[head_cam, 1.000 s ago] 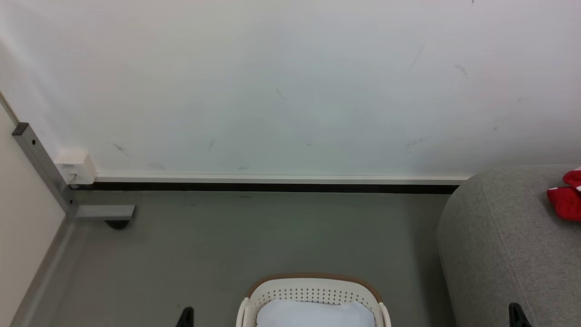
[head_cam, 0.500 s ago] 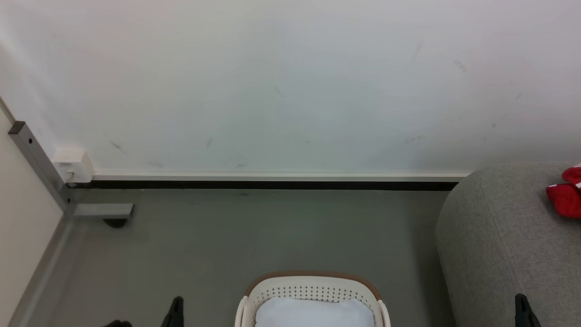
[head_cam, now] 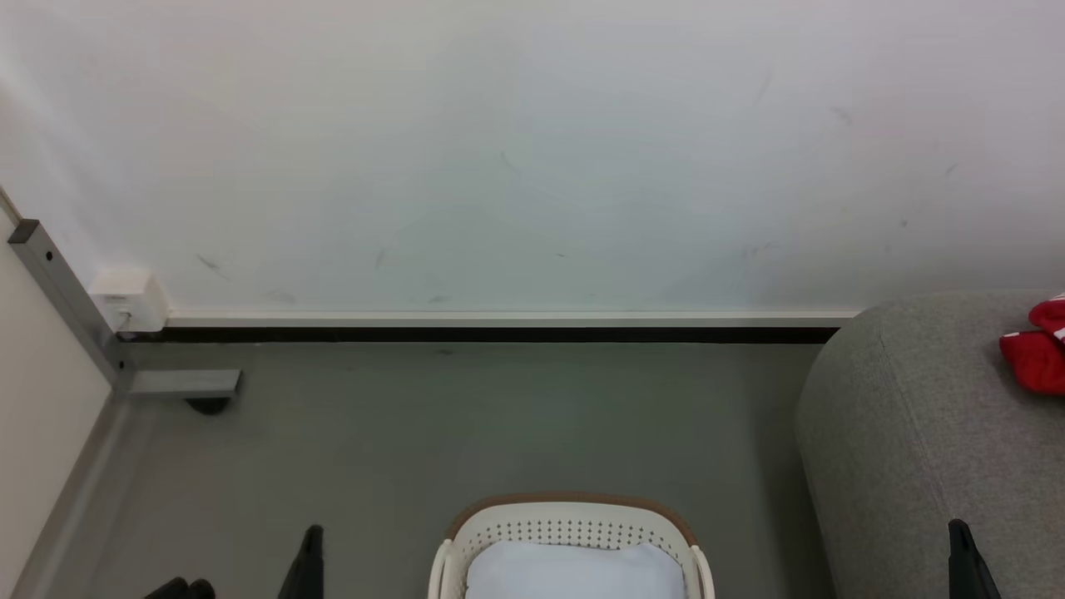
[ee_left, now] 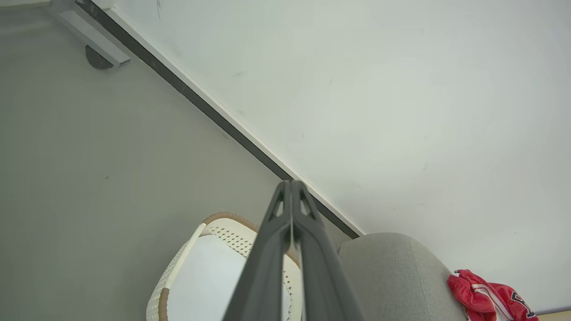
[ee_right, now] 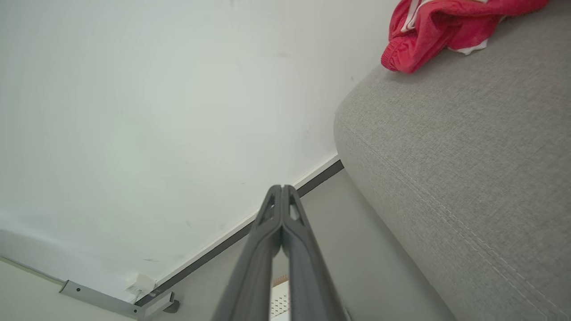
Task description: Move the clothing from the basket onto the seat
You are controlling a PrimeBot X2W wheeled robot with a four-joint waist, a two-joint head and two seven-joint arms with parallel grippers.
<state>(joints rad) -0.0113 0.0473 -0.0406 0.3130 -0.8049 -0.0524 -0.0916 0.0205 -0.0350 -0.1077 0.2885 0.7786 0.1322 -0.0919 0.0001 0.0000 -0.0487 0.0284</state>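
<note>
Our left gripper (ee_left: pixel 291 185) is clenched, its two dark fingers pressed flat together and holding nothing, and it hangs just to the left of the basket (head_cam: pixel 574 509), above the floor (head_cam: pixel 499 416). Our right gripper (ee_right: pixel 282 188) is clenched and empty in the same way. It sits well to the right of the basket, and in the head view we see it against the near part of the seat (head_cam: pixel 915 433). We see a smooth grey floor running back from the basket to a white wall (head_cam: pixel 532 150) with a few faint scuffs. A dark skirting strip (head_cam: pixel 499 334) under a pale ledge runs along the wall's foot. We find the basket standing on the floor well clear of the wall, its near part cut off by the head view's lower edge. A pale pad (head_cam: pixel 574 572) lies inside it. We see the grey seat to the right of the basket, apart from it, with a strip of floor between them. We see the clothing (head_cam: pixel 1036 358) on top of the seat, a crumpled red heap with white trim, far to the right of the basket and nearer the wall. Far to the left of the basket, in the corner, a grey metal rail (head_cam: pixel 58 287) slants up. A short metal foot (head_cam: pixel 183 383) lies on the floor beside it, and a small white box (head_cam: pixel 125 298) sits on the wall just above the skirting strip.
</note>
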